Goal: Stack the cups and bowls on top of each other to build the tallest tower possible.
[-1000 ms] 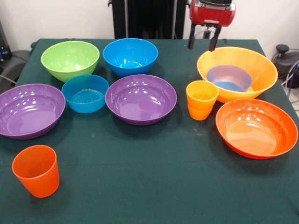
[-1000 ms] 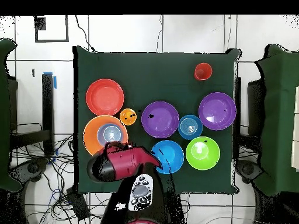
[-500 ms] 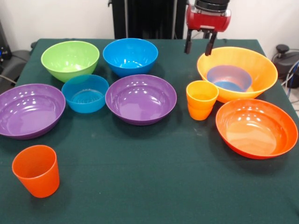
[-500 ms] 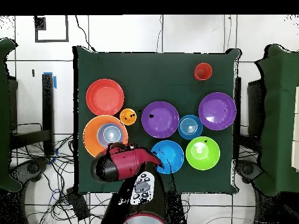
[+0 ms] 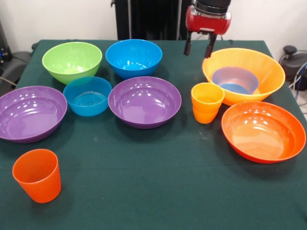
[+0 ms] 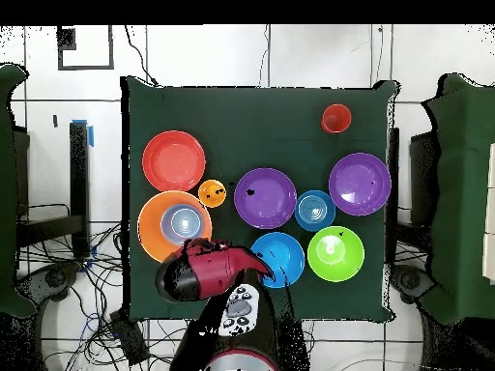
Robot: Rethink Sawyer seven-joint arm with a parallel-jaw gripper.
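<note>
My gripper (image 5: 197, 48) hangs open and empty above the table's far edge, just left of the large yellow-orange bowl (image 5: 259, 67), which holds a small translucent blue bowl (image 5: 235, 80). In front of it stand the yellow-orange cup (image 5: 206, 102) and the wide red-orange bowl (image 5: 263, 130). The medium blue bowl (image 5: 133, 56) and lime green bowl (image 5: 72, 60) sit at the far left. Two purple bowls (image 5: 145, 101) (image 5: 29, 112) flank another small translucent blue bowl (image 5: 88, 96). The red-orange cup (image 5: 37, 175) stands alone at the near left. No tower stands.
From overhead, the red arm head (image 6: 198, 273) covers the table edge between the yellow-orange bowl (image 6: 160, 232) and the blue bowl (image 6: 282, 261). Green cloth (image 5: 158, 191) covers the table. Cables and equipment lie beyond the table's sides.
The gripper has drifted left in the front view, away from the yellow-orange bowl's far rim toward the blue bowl, staying open. No bowl or cup moved.
</note>
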